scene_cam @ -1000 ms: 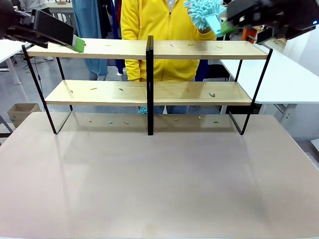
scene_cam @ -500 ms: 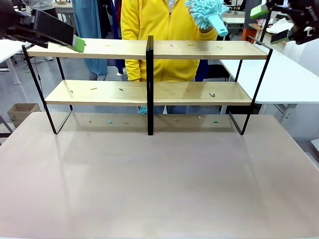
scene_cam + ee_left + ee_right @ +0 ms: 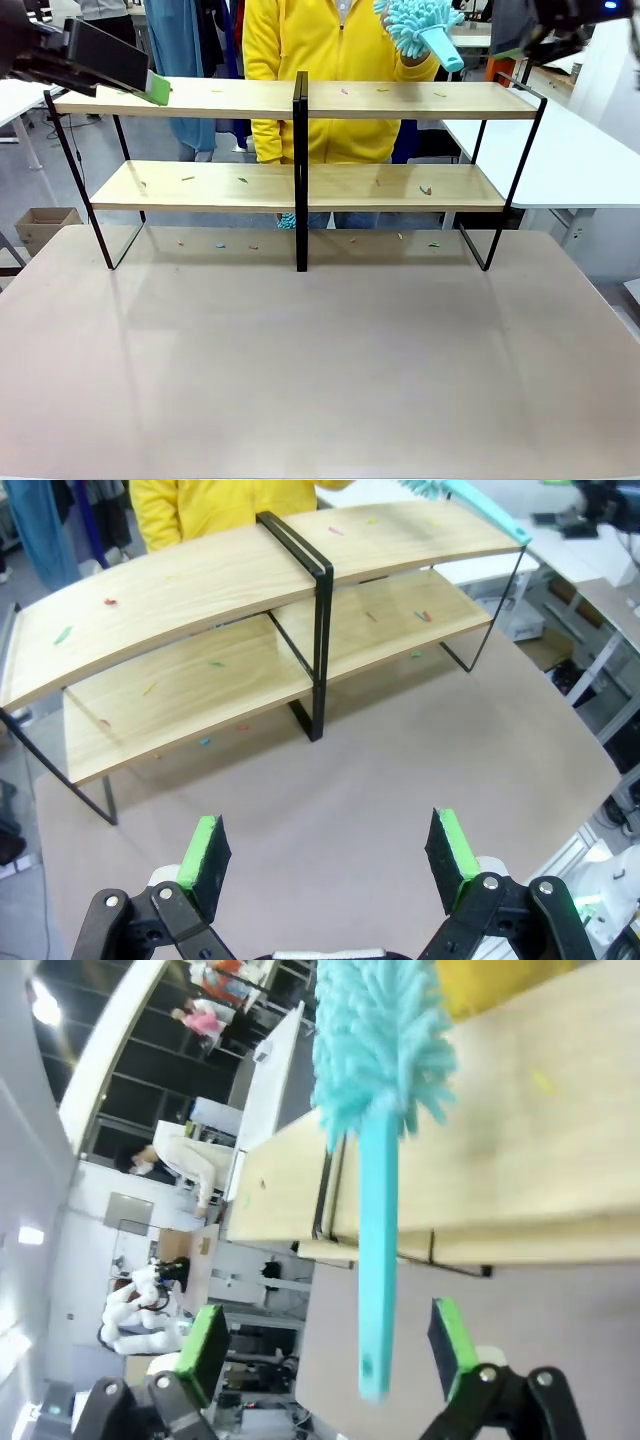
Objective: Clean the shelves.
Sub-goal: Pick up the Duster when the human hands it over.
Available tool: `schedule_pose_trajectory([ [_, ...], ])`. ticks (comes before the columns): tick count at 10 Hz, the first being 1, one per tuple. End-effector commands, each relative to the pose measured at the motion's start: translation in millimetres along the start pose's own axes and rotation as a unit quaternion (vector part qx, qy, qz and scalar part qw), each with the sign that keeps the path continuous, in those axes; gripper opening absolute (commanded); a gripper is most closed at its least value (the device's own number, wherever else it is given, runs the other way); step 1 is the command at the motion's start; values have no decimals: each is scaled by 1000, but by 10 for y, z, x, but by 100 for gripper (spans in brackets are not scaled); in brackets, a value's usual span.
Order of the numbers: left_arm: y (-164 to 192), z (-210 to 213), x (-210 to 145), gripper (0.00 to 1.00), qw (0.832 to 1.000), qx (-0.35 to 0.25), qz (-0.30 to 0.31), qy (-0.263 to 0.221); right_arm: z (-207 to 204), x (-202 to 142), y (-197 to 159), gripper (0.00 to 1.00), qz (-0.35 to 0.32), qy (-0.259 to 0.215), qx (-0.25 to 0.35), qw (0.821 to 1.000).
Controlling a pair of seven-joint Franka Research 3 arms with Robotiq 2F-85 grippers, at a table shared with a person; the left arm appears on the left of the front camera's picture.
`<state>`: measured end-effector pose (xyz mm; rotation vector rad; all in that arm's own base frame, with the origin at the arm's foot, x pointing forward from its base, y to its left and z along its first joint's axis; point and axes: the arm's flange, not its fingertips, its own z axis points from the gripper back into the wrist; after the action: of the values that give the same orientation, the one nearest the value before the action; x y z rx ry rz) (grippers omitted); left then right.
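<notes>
Green pads of the right hand (image 3: 325,1345) stand wide apart, gripping nothing. A teal duster (image 3: 378,1210), held up by the person in yellow (image 3: 280,50), hangs handle-first before them. The left hand (image 3: 330,840) is spread wide too, raised off the left end of the shelves (image 3: 400,100). These stand at the worktop's (image 3: 320,380) far edge, with small coloured scraps (image 3: 425,189) strewn on both boards.

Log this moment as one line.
left end effector: open | right end effector: open, facing duster handle | duster: held by person | shelves: scraps on both boards
</notes>
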<state>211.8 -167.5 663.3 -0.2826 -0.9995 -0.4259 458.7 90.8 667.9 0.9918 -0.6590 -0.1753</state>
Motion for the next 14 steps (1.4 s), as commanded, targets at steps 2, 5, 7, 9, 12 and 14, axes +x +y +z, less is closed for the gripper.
schedule_pose_trajectory([
  [2, 4, -6, -9, 100, 1000, 0, 0, -3, -524, 480, 35, 100, -27, 36, 23, 999],
  [5, 4, -6, -9, 100, 1000, 0, 0, -3, -567, 504, -126, 100, -49, 43, 19, 998],
  [7, 4, -6, -9, 100, 1000, 0, 0, -3, -525, 495, -216, 100, -45, 52, 32, 997],
  [9, 4, -6, -9, 100, 1000, 0, 0, -3, -549, 468, -243, 100, -48, 61, 31, 997],
  [12, 4, -6, -9, 100, 1000, 0, 0, -3, -534, 457, -269, 44, -47, 56, 34, 997],
  [14, 4, -6, -9, 100, 1000, 0, 0, -3, -536, 463, -287, 39, -50, 56, 33, 997],
])
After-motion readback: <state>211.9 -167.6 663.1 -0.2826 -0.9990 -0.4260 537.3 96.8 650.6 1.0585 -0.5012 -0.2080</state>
